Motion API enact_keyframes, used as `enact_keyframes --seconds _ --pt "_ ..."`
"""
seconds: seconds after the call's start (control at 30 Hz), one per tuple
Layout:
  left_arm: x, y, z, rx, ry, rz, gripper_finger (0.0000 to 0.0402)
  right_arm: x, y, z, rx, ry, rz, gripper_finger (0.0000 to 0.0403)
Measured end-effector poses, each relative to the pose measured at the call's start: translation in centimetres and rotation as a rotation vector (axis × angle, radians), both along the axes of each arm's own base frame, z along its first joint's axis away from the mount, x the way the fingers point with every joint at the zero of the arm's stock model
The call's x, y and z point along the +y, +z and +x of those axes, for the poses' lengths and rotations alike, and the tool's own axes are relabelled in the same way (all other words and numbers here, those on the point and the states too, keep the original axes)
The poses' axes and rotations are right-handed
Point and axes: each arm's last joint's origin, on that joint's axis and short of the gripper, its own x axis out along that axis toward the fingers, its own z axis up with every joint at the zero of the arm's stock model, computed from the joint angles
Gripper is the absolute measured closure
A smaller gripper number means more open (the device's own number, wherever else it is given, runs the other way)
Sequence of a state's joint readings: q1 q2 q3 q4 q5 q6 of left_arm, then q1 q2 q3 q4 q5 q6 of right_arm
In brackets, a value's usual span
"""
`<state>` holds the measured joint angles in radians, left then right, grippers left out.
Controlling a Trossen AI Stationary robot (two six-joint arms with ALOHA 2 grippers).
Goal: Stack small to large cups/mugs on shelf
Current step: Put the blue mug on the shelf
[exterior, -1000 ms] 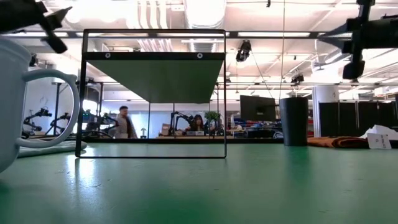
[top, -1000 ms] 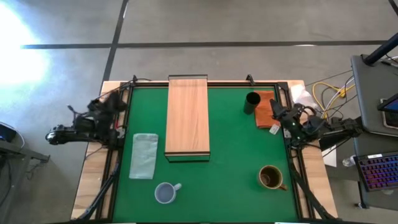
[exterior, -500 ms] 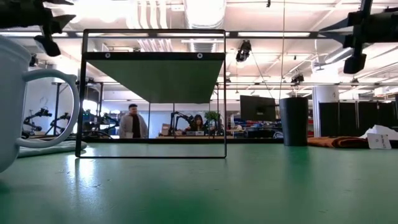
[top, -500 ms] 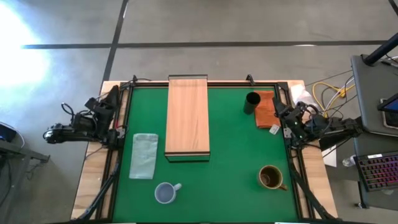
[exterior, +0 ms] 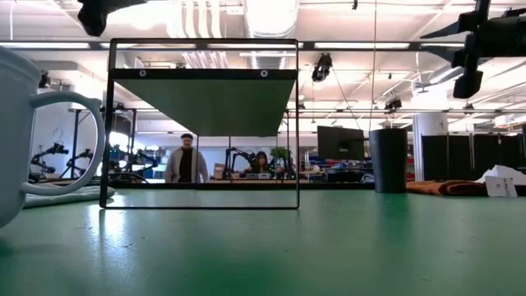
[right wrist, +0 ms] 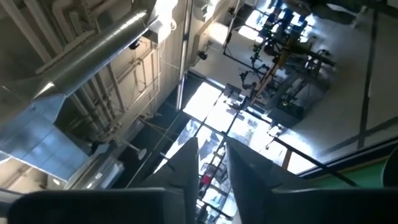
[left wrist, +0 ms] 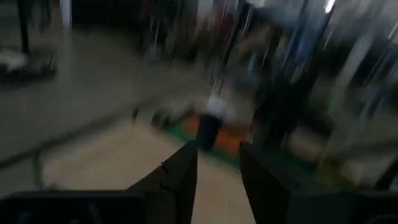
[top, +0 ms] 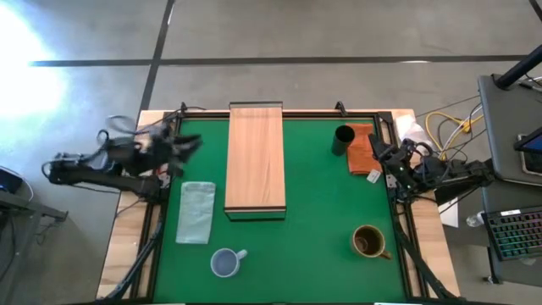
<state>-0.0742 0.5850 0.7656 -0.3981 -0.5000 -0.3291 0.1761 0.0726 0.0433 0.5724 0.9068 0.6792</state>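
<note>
The light-wood shelf (top: pixel 255 158) stands on the green mat, far of centre. The small black cup (top: pixel 343 139) stands upright at the far right, beside the orange cloth. It also shows in the low view (exterior: pixel 389 159). The brown mug (top: pixel 368 242) stands near right. The pale blue-grey mug (top: pixel 225 262) stands near the front edge, and looms large at the left of the low view (exterior: pixel 20 131). My left gripper (top: pixel 190 146) hangs in the air left of the shelf, open by a narrow gap and empty. My right gripper (top: pixel 379 154) waits at the right edge, slightly open and empty.
A pale green cloth (top: pixel 196 211) lies left of the shelf's near end. An orange-brown cloth (top: pixel 362 148) with a white tag lies at the far right. A dark frame runs around the mat. People stand in the room beyond the table.
My left gripper has swung from beyond the table's left edge toward the right, in over the mat toward the shelf, and it has turned toward the table. Its views are blurred by the motion. The cups, the mugs and the shelf have not moved.
</note>
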Motion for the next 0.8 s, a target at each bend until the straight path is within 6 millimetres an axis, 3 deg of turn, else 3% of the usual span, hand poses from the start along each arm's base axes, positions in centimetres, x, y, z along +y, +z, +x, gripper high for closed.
enact_keyframes --seconds 0.1,0.2,0.3,0.4,0.67,0.8 --pt "-0.4 0.7 0.9 0.334 -0.067 -0.091 0.0297 0.0 -0.1 0.1 0.012 -0.015 0.007 0.0286" --pt "-2.0 0.7 2.8 0.512 -0.219 -0.184 0.0297 0.0 -0.2 0.2 0.02 -0.013 0.011 0.0255" --pt "-4.5 0.7 4.0 0.544 -0.338 -0.246 0.0297 0.0 -0.5 0.3 0.032 -0.002 0.029 0.023" --pt "-7.6 0.9 3.7 0.54 -0.396 -0.322 0.0297 0.1 -0.7 0.5 0.039 0.009 0.049 0.0213" --pt "-17.3 -0.7 2.0 0.438 -0.278 -0.414 0.0297 0.1 -1.4 0.8 0.064 0.029 0.091 0.02" --pt "-20.2 -3.4 3.2 0.657 -0.216 -0.369 0.0297 0.1 -1.9 1.0 0.087 0.041 0.126 0.02"
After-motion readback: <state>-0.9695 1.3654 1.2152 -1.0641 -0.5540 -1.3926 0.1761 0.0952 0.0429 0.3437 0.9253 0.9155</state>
